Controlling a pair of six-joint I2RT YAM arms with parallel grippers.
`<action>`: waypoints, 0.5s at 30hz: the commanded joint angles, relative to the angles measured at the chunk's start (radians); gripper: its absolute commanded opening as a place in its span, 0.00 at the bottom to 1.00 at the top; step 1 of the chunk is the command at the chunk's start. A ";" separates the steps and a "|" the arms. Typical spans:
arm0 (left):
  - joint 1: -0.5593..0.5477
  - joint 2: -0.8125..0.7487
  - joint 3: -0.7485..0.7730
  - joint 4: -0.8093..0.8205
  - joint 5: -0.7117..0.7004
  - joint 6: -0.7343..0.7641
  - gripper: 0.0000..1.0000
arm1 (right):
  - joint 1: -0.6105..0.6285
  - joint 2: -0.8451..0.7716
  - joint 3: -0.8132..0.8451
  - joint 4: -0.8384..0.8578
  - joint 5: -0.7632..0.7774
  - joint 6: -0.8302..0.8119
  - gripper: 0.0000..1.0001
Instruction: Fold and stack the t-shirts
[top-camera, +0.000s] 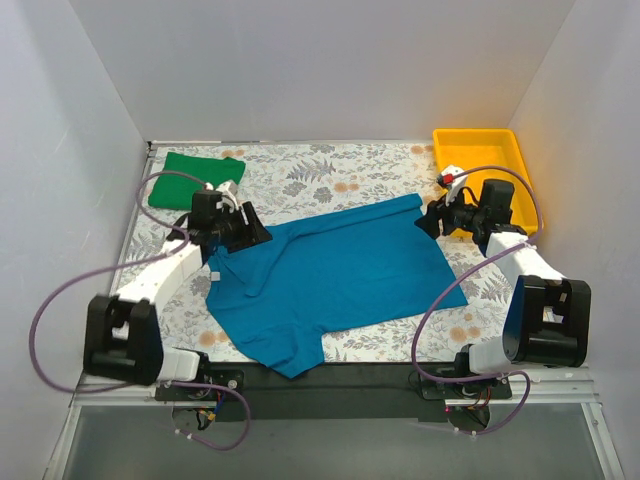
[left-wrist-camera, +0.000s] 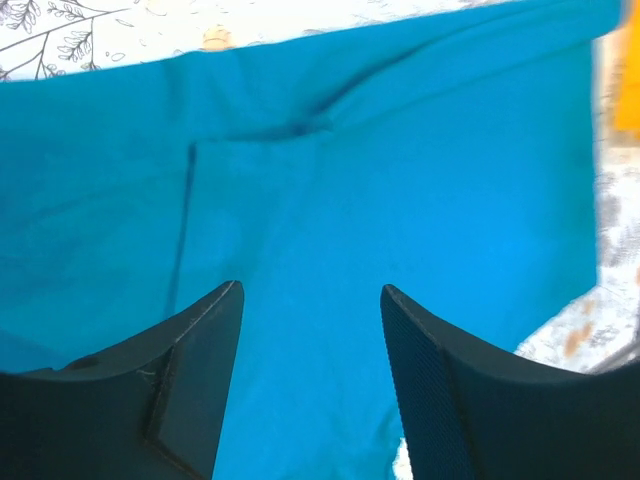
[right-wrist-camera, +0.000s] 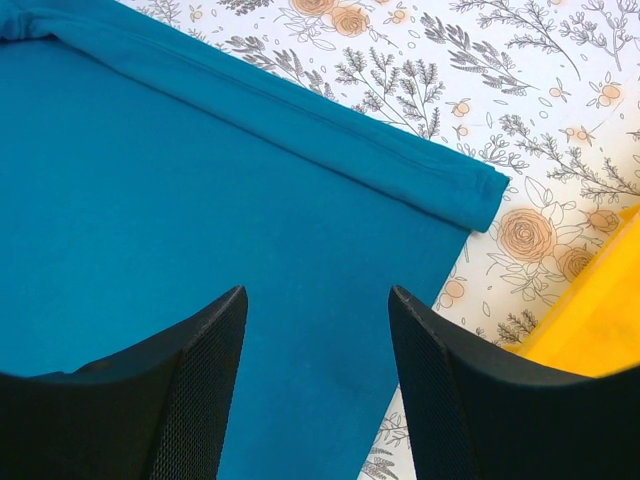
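Observation:
The teal-blue t-shirt (top-camera: 340, 275) lies spread flat across the middle of the table, one sleeve hanging at the near edge. The green t-shirt (top-camera: 203, 174) lies folded at the far left corner. My left gripper (top-camera: 262, 236) is open and empty above the shirt's left shoulder; teal cloth (left-wrist-camera: 330, 200) fills its view between the fingers. My right gripper (top-camera: 428, 221) is open and empty above the shirt's far right hem corner (right-wrist-camera: 470, 195), with teal cloth below it.
A yellow plastic tray (top-camera: 480, 160) stands at the far right corner, close behind the right gripper, and shows at the edge of the right wrist view (right-wrist-camera: 600, 330). The table has a floral cover (top-camera: 330, 180). White walls close in three sides.

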 joint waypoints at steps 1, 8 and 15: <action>0.005 0.201 0.090 0.021 0.007 0.057 0.55 | -0.019 -0.037 -0.012 0.001 -0.063 0.014 0.66; 0.019 0.391 0.194 0.018 0.012 0.111 0.50 | -0.058 -0.033 -0.020 -0.005 -0.125 0.026 0.66; 0.019 0.457 0.211 0.000 0.027 0.141 0.48 | -0.073 -0.023 -0.018 -0.008 -0.147 0.031 0.66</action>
